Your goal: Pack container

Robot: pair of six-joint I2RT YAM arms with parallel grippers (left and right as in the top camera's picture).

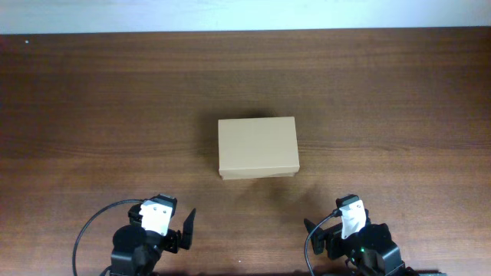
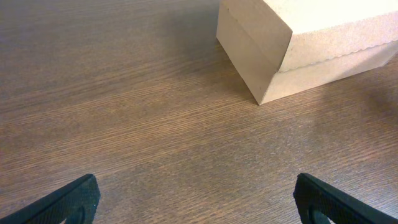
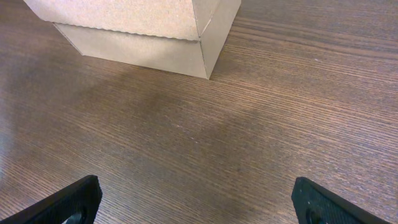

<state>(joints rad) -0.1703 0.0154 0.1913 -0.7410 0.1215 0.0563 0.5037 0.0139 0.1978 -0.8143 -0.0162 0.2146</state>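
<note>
The container (image 1: 257, 146) is a tan cardboard box in the middle of the table with its flap lid shut. It also shows at the top right of the left wrist view (image 2: 298, 43) and at the top of the right wrist view (image 3: 143, 28). My left gripper (image 1: 178, 226) is open and empty near the front edge, left of the box; its fingertips show in its own view (image 2: 199, 199). My right gripper (image 1: 326, 230) is open and empty at the front right, fingers spread wide (image 3: 199, 199). Neither touches the box.
The dark wooden table (image 1: 92, 115) stretches all round the box. A pale wall strip (image 1: 245, 14) runs along the far edge. Black cables loop at both arm bases (image 1: 88, 230).
</note>
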